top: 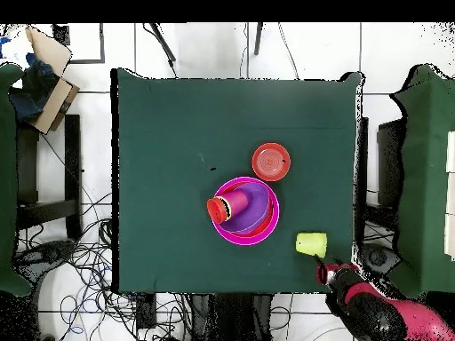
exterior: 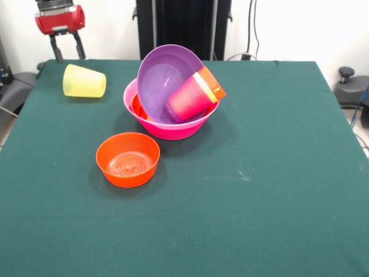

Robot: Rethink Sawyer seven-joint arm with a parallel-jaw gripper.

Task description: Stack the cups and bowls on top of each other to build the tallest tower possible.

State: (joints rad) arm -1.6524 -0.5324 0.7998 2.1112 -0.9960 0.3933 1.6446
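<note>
The tower's base is the big pink bowl (exterior: 173, 128) (top: 270, 233) near the table's middle. A wide purple bowl (exterior: 162, 79) (top: 251, 213) leans tilted inside it, and an orange bowl's rim (exterior: 137, 107) shows beneath. A nested bundle lies on its side against the purple bowl: a magenta piece (exterior: 189, 99) (top: 233, 206) with a yellow and an orange rim (exterior: 212, 82) at its end. A small orange bowl (exterior: 127, 159) (top: 271, 162) stands upright alone on the cloth. One yellow cup (exterior: 84, 81) (top: 311, 243) lies on its side. My gripper (exterior: 68, 56) (top: 323, 264) hangs open and holds nothing, just behind that cup.
The green cloth table (exterior: 271, 190) (top: 169, 142) ends close behind the yellow cup. A black pedestal (exterior: 183, 29) rises behind the pink bowl. Cables and cardboard boxes (top: 49, 75) lie on the floor beside the table.
</note>
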